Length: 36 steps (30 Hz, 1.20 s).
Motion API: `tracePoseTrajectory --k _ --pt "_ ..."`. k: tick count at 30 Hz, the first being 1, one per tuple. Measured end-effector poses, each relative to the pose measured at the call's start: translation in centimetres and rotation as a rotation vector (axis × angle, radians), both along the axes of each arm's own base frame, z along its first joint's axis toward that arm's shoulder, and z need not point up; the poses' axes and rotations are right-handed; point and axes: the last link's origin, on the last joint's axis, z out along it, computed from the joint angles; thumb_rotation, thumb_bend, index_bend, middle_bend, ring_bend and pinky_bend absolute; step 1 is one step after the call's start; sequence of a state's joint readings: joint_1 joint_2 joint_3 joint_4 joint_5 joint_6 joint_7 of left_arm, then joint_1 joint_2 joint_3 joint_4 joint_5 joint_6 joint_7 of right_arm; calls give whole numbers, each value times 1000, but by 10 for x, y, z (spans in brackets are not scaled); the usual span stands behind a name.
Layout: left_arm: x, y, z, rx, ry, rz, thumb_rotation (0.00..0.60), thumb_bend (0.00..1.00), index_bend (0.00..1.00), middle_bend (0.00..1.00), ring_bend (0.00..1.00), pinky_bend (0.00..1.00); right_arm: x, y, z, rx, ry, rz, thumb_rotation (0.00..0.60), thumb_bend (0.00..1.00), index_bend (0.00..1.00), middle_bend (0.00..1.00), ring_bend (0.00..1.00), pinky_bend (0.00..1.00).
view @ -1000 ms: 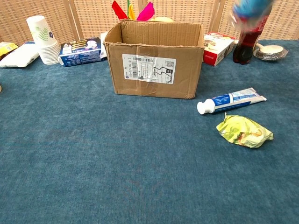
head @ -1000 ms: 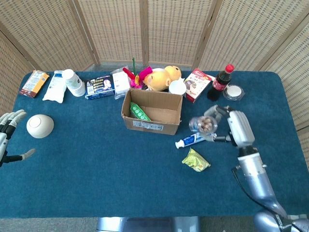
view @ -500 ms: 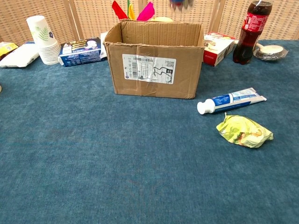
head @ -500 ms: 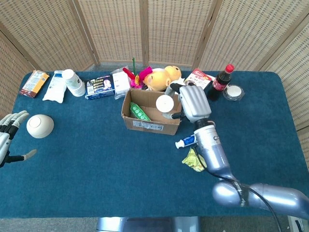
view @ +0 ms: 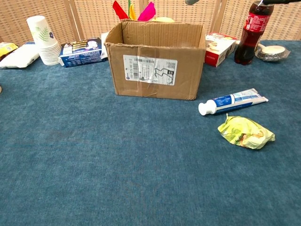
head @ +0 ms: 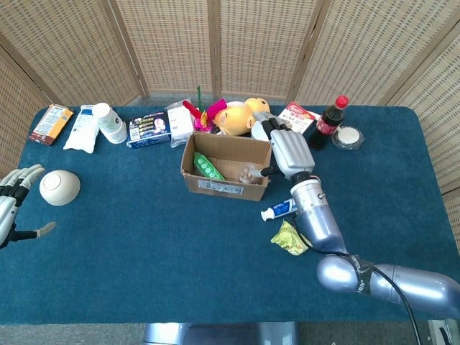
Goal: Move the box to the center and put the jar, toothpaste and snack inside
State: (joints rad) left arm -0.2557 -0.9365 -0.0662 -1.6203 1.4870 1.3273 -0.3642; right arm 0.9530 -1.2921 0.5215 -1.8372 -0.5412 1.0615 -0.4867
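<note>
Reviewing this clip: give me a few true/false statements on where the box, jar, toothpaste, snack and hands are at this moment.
1. The toothpaste lies on the table outside the box. True.
2. The snack is inside the box. False: it lies on the cloth beside the toothpaste.
3. The right hand is over the box's right edge. True.
4. The left hand holds the toothpaste. False: it is empty at the table's far left.
5. The jar is in the box. True.

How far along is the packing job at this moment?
Done: the box sits mid-table, and the jar appears to lie inside it near the right wall, below the right hand. In hand: nothing visibly gripped; left hand idle. Left: toothpaste and snack both lie on the table outside the box.
</note>
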Motion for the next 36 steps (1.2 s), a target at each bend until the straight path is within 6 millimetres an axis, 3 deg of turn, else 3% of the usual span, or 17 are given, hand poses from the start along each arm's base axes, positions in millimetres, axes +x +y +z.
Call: tracePoseTrajectory --k 4,9,18,22,31,36 --pt "1 0 -2 -4 1 -2 600 242 0 0 0 48 -3 4 12 -1 5 43 600 89 4 0 2 212" --pt "2 -2 -1 0 -5 -5 600 243 0 0 0 48 -8 15 25 -21 -17 100 600 75 78 52 48 230" --pt "2 -3 1 2 -9 -8 600 242 0 0 0 47 -52 52 52 -70 -59 251 600 58 168 149 102 231" --pt "2 -4 0 1 -3 -11 600 243 0 0 0 48 -92 65 59 -60 -91 251 600 48 196 164 107 230" --pt "2 -3 0 7 5 -8 600 242 0 0 0 49 -187 65 75 -108 6 183 600 37 268 204 132 230" --pt "3 -4 1 9 4 -14 600 242 0 0 0 49 -235 74 74 -100 64 135 600 38 282 219 139 230"
